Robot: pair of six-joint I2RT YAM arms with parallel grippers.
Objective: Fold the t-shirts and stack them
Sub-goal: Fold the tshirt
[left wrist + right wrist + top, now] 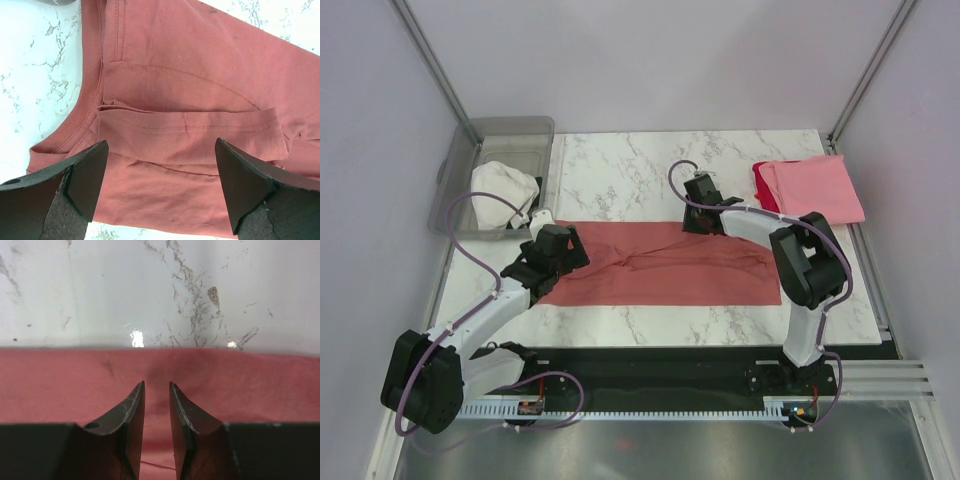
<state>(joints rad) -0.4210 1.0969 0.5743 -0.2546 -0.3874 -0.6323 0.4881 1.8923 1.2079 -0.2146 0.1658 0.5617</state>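
**me:** Marble table [650, 165], salmon shirt [670, 272] flat under both grippers. Its long axis runs from one to the other, collar end beneath my left gripper [161, 142], jaws wide apart.

**dave:** Other side?

**me:** The right gripper [156, 385] is nearly closed over the shirt edge just ahead of its tips. Can't tell if it has cloth. A one-sided pull could bunch it, I reckon.

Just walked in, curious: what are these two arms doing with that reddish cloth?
Folding t-shirts. A dusty salmon-red t-shirt lies in a long strip on the white marble table. The left gripper hovers open over its collar end; the right gripper is slightly open near its far edge. A folded light pink t-shirt sits on a bright red t-shirt at the far right.
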